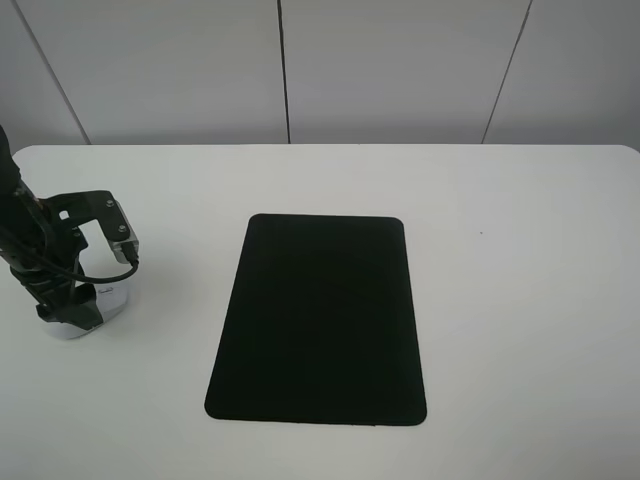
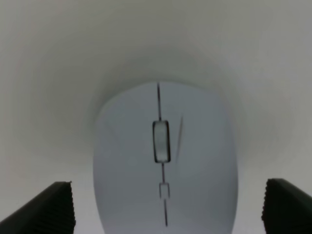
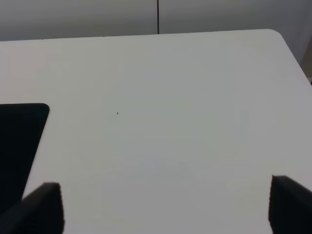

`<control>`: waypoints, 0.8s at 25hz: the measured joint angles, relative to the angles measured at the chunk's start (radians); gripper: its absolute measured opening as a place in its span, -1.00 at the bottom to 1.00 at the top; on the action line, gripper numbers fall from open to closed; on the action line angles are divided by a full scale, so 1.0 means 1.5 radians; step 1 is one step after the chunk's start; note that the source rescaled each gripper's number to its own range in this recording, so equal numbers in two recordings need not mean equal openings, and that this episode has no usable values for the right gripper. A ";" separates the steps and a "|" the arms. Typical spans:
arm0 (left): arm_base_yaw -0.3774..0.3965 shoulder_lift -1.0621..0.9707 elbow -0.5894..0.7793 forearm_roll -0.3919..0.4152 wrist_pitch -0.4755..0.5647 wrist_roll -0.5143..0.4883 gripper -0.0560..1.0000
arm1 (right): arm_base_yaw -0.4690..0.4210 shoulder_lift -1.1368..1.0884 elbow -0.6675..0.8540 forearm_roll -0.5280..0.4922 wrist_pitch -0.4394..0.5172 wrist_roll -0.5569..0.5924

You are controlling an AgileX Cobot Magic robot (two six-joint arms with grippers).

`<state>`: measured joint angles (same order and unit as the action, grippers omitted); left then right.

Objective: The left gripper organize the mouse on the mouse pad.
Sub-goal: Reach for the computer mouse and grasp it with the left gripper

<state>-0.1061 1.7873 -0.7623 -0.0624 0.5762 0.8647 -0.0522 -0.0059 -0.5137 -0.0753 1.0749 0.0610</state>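
Beside the mouse pad (image 1: 318, 320), left gripper (image 1: 66, 302) straddles mouse (image 2: 165, 156).

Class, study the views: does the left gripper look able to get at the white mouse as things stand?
Probably yes. The left gripper hangs open right over the mouse, its jaws standing either side of it, and nothing lies between them on the white table.

1. Open white table (image 1: 170, 300) separates the mouse (image 2: 195, 161) from the mouse pad (image 1: 320, 310).
2. The left gripper (image 2: 168, 209) straddles the mouse; side gaps look free, though blurred.
3. The pad's flat top offers unobstructed passage.
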 joint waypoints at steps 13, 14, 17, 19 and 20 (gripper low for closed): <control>0.000 0.038 0.022 0.000 -0.069 -0.006 1.00 | 0.000 0.000 0.000 0.000 0.000 0.000; 0.000 0.038 0.022 0.000 -0.069 -0.006 1.00 | 0.000 0.000 0.000 0.000 0.000 0.000; 0.000 0.038 0.022 0.000 -0.069 -0.006 1.00 | 0.000 0.000 0.000 0.000 0.000 0.000; 0.000 0.038 0.022 0.000 -0.069 -0.006 1.00 | 0.000 0.000 0.000 0.000 0.000 0.000; 0.000 0.038 0.022 0.000 -0.070 -0.006 1.00 | 0.000 0.000 0.000 0.000 0.000 0.000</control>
<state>-0.1061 1.8437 -0.7289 -0.0624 0.4714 0.8553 -0.0522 -0.0059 -0.5137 -0.0753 1.0749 0.0610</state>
